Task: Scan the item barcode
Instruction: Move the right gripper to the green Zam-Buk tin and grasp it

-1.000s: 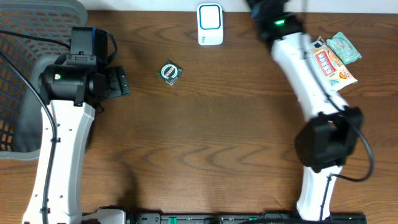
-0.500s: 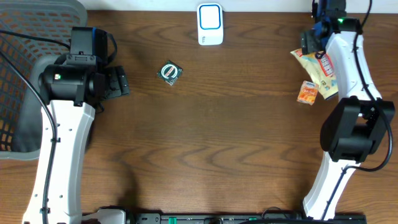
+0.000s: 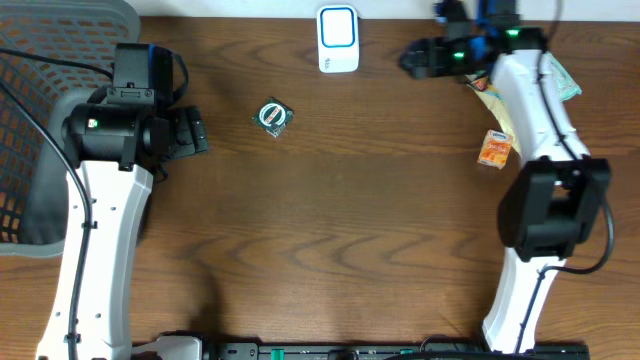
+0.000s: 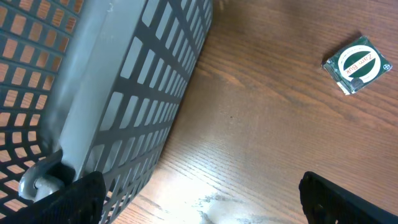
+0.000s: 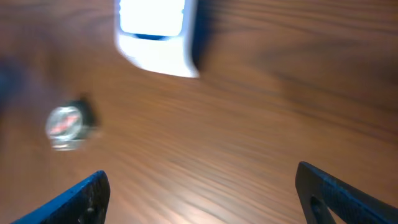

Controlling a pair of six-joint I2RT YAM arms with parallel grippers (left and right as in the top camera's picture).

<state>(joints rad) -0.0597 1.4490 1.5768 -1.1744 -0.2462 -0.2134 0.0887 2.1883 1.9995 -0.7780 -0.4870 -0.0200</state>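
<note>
The white barcode scanner (image 3: 338, 40) stands at the back middle of the table and shows blurred in the right wrist view (image 5: 157, 34). A small green-and-white packet (image 3: 272, 116) lies left of centre, also visible from the left wrist (image 4: 354, 62) and as a smear from the right wrist (image 5: 68, 121). My right gripper (image 3: 412, 58) hovers open and empty just right of the scanner, its blue-black fingers (image 5: 87, 198) wide apart. My left gripper (image 3: 192, 134) stays open and empty beside the basket, with bare wood between its fingers (image 4: 348, 202).
A grey mesh basket (image 3: 40, 120) fills the left edge and looms close in the left wrist view (image 4: 93, 93). Snack packets lie at the back right: an orange one (image 3: 495, 148), a yellow one (image 3: 492, 100) and a teal one (image 3: 566, 80), partly under the right arm.
My right gripper went from shut to open and swung left from the snack packets to beside the scanner. An orange packet now lies by that arm. The left arm has not moved.
</note>
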